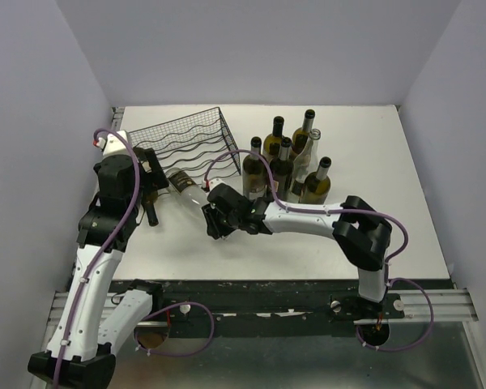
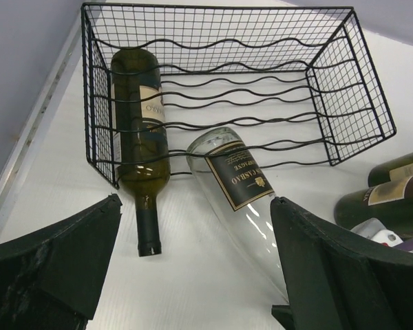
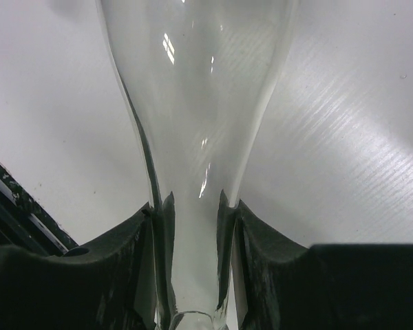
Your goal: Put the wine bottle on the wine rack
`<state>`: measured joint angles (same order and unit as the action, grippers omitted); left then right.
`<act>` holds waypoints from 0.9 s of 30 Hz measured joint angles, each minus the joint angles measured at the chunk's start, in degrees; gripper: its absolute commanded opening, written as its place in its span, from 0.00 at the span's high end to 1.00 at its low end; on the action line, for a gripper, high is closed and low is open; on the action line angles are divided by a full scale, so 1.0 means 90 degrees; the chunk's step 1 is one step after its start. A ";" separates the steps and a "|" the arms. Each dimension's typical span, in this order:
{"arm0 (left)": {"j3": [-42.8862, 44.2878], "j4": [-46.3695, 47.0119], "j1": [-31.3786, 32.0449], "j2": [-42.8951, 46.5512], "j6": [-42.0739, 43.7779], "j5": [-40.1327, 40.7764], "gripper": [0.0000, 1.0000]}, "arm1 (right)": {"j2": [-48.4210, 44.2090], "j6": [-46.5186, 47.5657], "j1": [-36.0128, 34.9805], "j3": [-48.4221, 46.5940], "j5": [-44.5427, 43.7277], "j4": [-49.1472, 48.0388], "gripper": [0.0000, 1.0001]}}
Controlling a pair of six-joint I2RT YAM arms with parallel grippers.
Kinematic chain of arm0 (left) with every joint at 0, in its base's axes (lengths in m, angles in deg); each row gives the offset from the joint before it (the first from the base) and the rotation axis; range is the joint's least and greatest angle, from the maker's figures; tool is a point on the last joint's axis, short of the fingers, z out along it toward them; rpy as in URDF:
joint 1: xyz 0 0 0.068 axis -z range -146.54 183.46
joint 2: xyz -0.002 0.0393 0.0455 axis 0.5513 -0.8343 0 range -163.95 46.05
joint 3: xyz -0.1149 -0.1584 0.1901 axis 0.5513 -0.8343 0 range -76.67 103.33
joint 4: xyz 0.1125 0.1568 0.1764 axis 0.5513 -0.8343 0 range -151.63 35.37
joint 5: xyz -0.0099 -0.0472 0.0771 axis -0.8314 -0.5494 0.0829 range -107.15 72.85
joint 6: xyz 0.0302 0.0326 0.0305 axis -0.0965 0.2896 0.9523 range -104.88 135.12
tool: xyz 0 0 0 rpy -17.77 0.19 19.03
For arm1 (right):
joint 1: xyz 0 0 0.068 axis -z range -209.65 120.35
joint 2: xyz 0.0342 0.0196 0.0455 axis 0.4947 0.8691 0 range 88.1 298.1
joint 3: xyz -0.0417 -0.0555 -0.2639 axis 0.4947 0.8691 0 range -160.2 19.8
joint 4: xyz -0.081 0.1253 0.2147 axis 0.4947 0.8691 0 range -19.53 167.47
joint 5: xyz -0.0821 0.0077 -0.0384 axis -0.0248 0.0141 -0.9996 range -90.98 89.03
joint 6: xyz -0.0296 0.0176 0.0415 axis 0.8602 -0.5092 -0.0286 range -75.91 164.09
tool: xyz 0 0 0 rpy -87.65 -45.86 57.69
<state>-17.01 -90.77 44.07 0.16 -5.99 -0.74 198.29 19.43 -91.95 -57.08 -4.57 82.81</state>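
Right tool pinches the wine bottle by its slick neck, base at the wine rack front; it could pivot, snagging wire. Left tool gapes, empty.

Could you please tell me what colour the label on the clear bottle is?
The label is black with gold print, clearest in the left wrist view.
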 measured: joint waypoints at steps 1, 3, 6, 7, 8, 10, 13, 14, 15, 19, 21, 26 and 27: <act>0.0000 -0.0015 -0.0029 -0.0027 -0.0017 -0.0005 0.01 | 0.0002 -0.0034 0.0000 0.0032 -0.0007 -0.0078 0.99; 0.0000 -0.0056 -0.0124 -0.0107 -0.0083 -0.0032 0.01 | 0.0029 -0.0104 0.0000 0.0041 -0.0012 -0.0170 0.99; 0.0000 -0.0165 -0.0318 -0.0245 -0.0192 -0.0046 0.01 | 0.0141 -0.0204 -0.0005 0.0041 -0.0029 -0.0376 0.99; 0.0000 -0.0197 -0.0367 -0.0272 -0.0219 -0.0049 0.01 | 0.0189 -0.0243 -0.0019 0.0041 -0.0044 -0.0476 0.99; 0.0000 -0.0228 -0.0430 -0.0311 -0.0253 -0.0049 0.01 | 0.0253 -0.0291 -0.0032 0.0041 -0.0056 -0.0602 0.99; 0.0000 -0.0306 -0.0607 -0.0415 -0.0345 -0.0039 0.01 | 0.0364 -0.0374 -0.0041 0.0039 -0.0078 -0.0804 0.99; 0.0000 -0.0325 -0.0845 -0.0595 -0.0483 0.0015 0.03 | 0.0520 -0.0508 -0.0063 0.0036 -0.0136 -0.1090 0.99; 0.0000 -0.0321 -0.0945 -0.0687 -0.0539 0.0015 0.03 | 0.0561 -0.0563 -0.0078 0.0029 -0.0160 -0.1166 0.99; 0.0000 -0.0318 -0.1098 -0.0797 -0.0580 0.0015 0.04 | 0.0605 -0.0610 -0.0092 0.0017 -0.0185 -0.1224 0.99; 0.0000 -0.0289 -0.1615 -0.1275 -0.0736 -0.0032 0.04 | 0.0809 -0.0792 -0.0126 -0.0087 -0.0287 -0.1464 0.99; 0.0012 -0.0279 -0.1778 -0.1479 -0.0797 -0.0068 0.04 | 0.0957 -0.0882 -0.0129 -0.0209 -0.0333 -0.1559 0.99; 0.0221 -0.0245 -0.1889 -0.1897 -0.0826 -0.0061 0.04 | 0.1358 -0.1103 -0.0165 -0.0670 -0.0498 -0.1639 0.99; 0.0270 -0.0233 -0.1892 -0.1979 -0.0828 -0.0058 0.04 | 0.1443 -0.1156 -0.0168 -0.0772 -0.0549 -0.1649 0.99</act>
<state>-14.58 -92.87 27.04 -17.65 -13.44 -1.27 211.27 9.02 -93.46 -64.03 -9.51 67.96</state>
